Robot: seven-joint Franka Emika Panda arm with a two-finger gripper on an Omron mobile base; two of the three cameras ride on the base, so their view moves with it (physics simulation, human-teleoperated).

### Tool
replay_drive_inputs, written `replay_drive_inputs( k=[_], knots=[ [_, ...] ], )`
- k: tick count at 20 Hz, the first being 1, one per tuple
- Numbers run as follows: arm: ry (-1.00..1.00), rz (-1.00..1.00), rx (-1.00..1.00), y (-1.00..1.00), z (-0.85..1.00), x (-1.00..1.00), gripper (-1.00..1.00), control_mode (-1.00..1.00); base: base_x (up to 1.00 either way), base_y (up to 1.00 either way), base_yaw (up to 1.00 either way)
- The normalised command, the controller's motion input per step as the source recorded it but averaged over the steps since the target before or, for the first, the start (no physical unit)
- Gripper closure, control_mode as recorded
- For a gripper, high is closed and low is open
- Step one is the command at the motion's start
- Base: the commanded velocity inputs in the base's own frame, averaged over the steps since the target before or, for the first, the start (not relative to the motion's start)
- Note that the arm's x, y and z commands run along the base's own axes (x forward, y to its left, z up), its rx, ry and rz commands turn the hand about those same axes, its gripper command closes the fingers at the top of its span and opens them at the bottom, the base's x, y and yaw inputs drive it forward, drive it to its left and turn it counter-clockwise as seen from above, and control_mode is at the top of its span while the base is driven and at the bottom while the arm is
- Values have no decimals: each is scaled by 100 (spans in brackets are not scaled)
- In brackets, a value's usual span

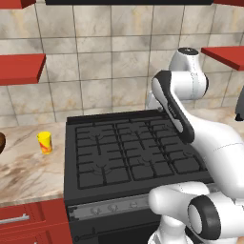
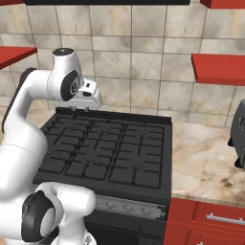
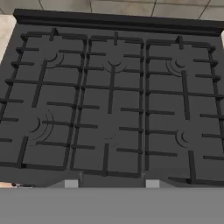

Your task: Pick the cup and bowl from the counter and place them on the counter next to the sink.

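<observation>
Hovering over the stove (image 3: 113, 100), end effector (image 2: 81, 109) width unclear; bowl (image 1: 1, 142) cut off beside cup (image 1: 45, 142).

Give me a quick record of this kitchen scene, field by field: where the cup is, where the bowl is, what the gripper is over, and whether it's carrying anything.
cup: yellow, upright on the counter, left of the stove
bowl: dark brown, at the left edge of the left base view, left of the cup, mostly cut off
gripper: above the front of the stove, nothing between its fingertips in the hand view
gripper state: cannot tell
task progress: cup and bowl not yet picked up
</observation>
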Motion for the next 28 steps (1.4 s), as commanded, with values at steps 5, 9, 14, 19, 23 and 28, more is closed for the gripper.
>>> replay_drive_inputs(
  k=[5, 9, 14, 19, 23, 28],
  knots=[
    [0, 0, 0, 6, 0, -15, -100, -100, 0, 0, 0],
    [0, 0, 0, 36, 0, -36, -100, -100, 0, 0, 0],
    [0, 0, 0, 37, 0, -33, -100, -100, 0, 0, 0],
    [0, 0, 0, 53, -5, -12, -100, -100, 0, 0, 0],
    [0, 0, 1, 68, -12, 0, -100, -100, 0, 0, 0],
    [0, -4, 24, 42, -16, 0, -100, -100, 0, 0, 0]
  ],
)
